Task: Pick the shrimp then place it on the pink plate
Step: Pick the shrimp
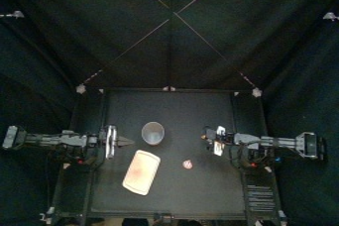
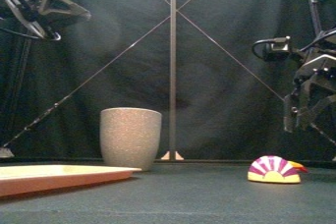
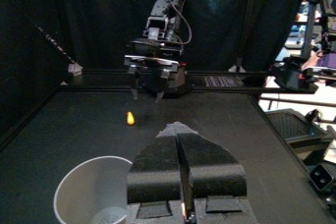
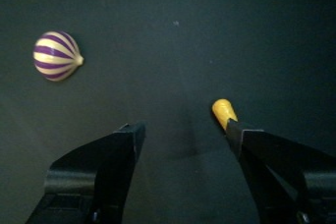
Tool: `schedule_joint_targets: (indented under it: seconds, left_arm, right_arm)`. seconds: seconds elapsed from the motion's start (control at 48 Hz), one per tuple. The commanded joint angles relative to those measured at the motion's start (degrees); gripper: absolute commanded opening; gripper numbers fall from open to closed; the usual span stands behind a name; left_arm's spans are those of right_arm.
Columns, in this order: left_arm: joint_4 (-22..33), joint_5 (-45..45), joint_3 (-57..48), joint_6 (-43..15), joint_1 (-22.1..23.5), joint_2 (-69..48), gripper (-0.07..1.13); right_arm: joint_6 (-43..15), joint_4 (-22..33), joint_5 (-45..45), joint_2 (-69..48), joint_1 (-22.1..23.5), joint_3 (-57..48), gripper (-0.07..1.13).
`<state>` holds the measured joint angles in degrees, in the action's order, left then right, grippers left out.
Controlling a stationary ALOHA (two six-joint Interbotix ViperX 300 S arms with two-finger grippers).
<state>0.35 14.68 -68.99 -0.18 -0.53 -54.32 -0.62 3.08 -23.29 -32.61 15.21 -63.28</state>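
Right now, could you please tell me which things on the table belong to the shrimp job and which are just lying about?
For the job:
small yellow shrimp
pink plate, nothing on it yet

Just lying about:
tall grey speckled cup, standing upright behind the plate
striped purple-and-white toy

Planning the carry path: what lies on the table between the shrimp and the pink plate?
Nothing. The top view shows bare table between shrimp and pink plate; the grey cup stands farther back.
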Motion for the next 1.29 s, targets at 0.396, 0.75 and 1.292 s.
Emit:
schedule_joint_targets:
  seconds: [0.396,0.75,1.292]
  left_arm:
    - [-0.09,0.62,-0.18,0.00,-0.18,0.26,0.01]
    - [-0.09,0.70,-0.62,0.00,-0.18,0.26,0.01]
    - [0.00,0.88,-0.70,0.00,-0.26,0.26,0.01]
  right_arm:
    - [0.18,7.82,2.46,13.54,5.45,4.83,0.98]
    - [0.18,7.65,7.47,16.96,10.37,2.11,0.97]
    - [-0.09,4.39,11.95,21.01,10.46,1.14,0.81]
